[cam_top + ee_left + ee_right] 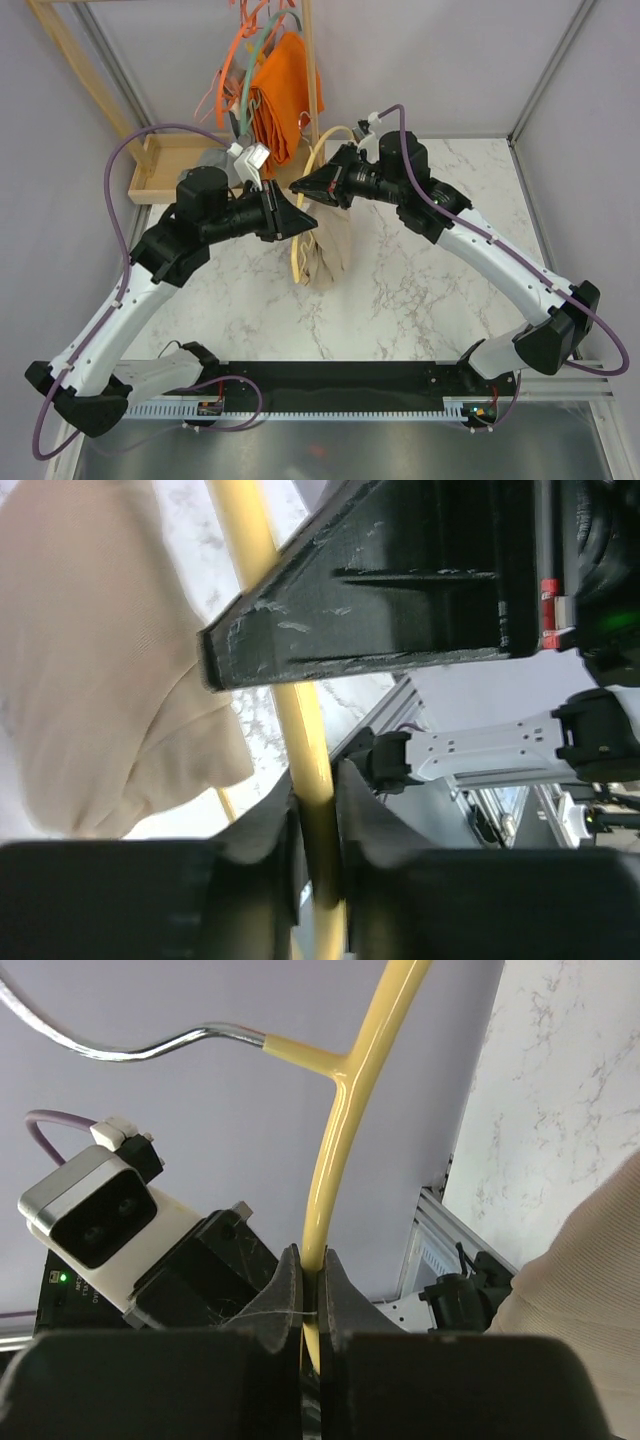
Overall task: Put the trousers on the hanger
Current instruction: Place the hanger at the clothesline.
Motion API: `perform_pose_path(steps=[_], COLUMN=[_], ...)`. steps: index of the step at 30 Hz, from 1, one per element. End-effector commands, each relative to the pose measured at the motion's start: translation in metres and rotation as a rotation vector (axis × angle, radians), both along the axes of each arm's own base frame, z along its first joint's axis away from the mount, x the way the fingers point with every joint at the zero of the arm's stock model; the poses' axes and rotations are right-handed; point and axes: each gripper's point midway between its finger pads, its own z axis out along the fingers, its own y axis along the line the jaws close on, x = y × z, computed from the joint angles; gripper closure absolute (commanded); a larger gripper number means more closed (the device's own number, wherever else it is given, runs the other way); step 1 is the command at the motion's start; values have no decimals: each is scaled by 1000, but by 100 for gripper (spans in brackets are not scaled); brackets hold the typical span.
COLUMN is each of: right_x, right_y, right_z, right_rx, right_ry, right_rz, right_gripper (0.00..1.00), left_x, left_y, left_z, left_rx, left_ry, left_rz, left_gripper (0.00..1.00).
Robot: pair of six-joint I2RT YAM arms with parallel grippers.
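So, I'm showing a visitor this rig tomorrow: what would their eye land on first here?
The left gripper and right gripper meet over the marble table, each clamped on the pale yellow hanger. The beige trousers bunch right beside its bar. At the back, an orange cloth hangs bright among orange hangers.

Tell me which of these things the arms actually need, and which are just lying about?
Part of the job:
- beige trousers
- pale yellow hanger
- left fingers and right fingers, both closed on the hanger's bar

Just lying about, at the back:
- orange cloth
- orange hangers
- teal hanger
- wooden tray
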Motion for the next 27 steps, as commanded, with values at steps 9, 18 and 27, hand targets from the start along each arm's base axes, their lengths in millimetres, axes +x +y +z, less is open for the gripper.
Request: perform_pose_path(steps=[9, 18, 27], right_x=[-14, 8, 38], right_y=[-1, -36, -74], right_z=[56, 39, 41], right_rx=[99, -78, -95], right_ry=[-179, -240, -242], right_rz=[41, -61, -151], right_gripper=[52, 22, 22], left_x=[-23, -59, -56], left_y=[46, 93, 166], left_z=[17, 10, -19], left_rx=[23, 44, 223], left_ry=[-19, 46, 176], left_rz=[161, 285, 667], left_gripper=[98, 98, 98])
